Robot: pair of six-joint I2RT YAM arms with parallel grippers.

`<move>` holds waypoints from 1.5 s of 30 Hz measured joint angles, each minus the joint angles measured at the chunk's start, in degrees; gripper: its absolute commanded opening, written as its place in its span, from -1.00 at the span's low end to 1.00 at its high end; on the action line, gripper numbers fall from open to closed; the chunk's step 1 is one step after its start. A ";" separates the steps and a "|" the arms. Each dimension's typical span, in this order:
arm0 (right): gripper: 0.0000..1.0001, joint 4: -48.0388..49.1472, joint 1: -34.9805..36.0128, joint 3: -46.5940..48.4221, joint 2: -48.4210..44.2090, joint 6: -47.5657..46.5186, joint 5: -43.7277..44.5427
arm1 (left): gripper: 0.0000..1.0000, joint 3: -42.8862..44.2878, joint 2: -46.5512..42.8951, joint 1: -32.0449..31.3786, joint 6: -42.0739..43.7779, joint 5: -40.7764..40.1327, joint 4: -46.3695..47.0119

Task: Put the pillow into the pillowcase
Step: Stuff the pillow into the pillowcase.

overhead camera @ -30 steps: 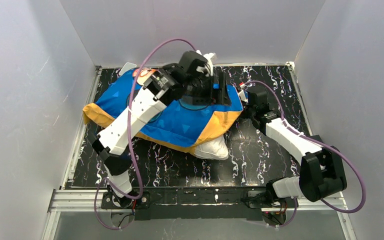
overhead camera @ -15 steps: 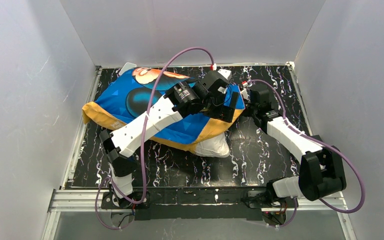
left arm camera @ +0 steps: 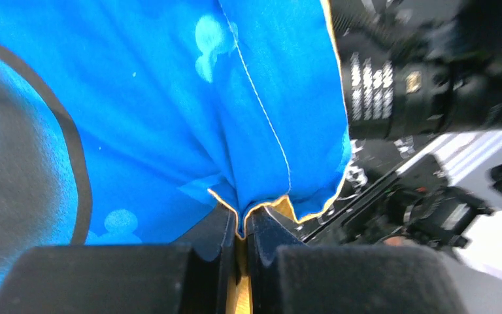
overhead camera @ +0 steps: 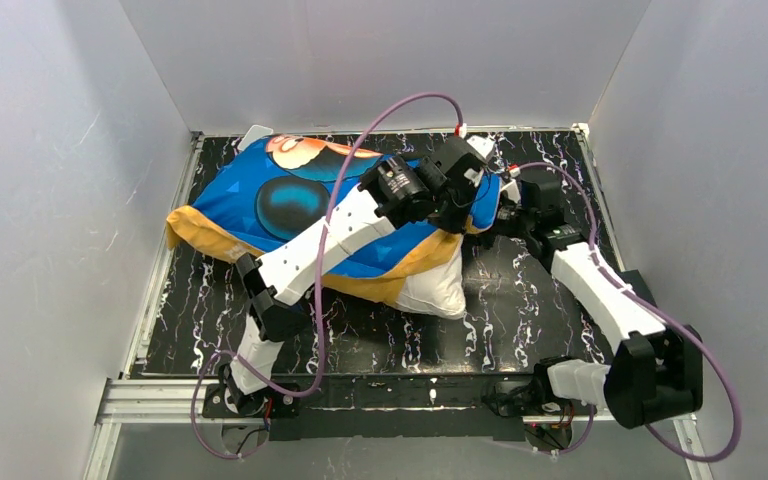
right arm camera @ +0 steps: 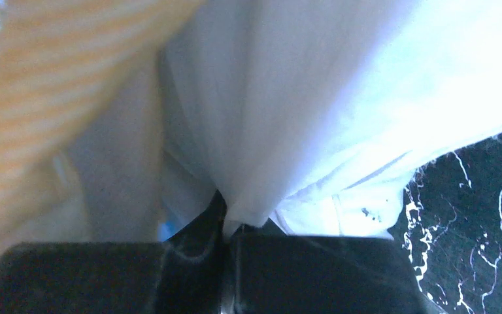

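Observation:
The blue pillowcase [overhead camera: 260, 195] with its black ear and orange flap lies bulging at the table's back left, and most of the pillow is inside it. A white corner of the pillow [overhead camera: 436, 291] sticks out at the front right. My left gripper [overhead camera: 481, 192] reaches across to the case's right edge. In the left wrist view it [left arm camera: 242, 226] is shut on the blue, orange-lined hem of the pillowcase [left arm camera: 170, 111]. My right gripper [overhead camera: 506, 212] sits just beside it. Seen from the right wrist, it [right arm camera: 229, 226] is shut on a fold of the white pillow [right arm camera: 314, 98], with orange pillowcase fabric [right arm camera: 46, 85] to the left.
Black marbled table [overhead camera: 520, 320] lies between grey walls on three sides. The left arm's purple cable [overhead camera: 400, 105] loops above the pillowcase. The right arm's wrist [left arm camera: 399, 85] is close to the left gripper. A metal rail [overhead camera: 380, 390] runs along the near edge.
My left arm swung right across the pillowcase, and its gripper has closed on the case's right hem. The pillow's white corner shows a little more at the front.

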 measured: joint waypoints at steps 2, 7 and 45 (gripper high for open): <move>-0.97 -2.34 -1.33 -0.04 -2.73 -0.74 0.24 | -1.00 2.54 -0.04 0.00 -0.72 1.11 1.46; -0.97 -5.57 -4.22 -1.01 -7.17 -1.90 0.42 | -1.00 5.18 -0.44 0.42 -5.18 8.17 8.13; 0.88 -28.74 -5.79 9.99 -0.35 -20.68 5.62 | 0.97 -24.24 -35.63 1.16 -10.32 4.55 17.27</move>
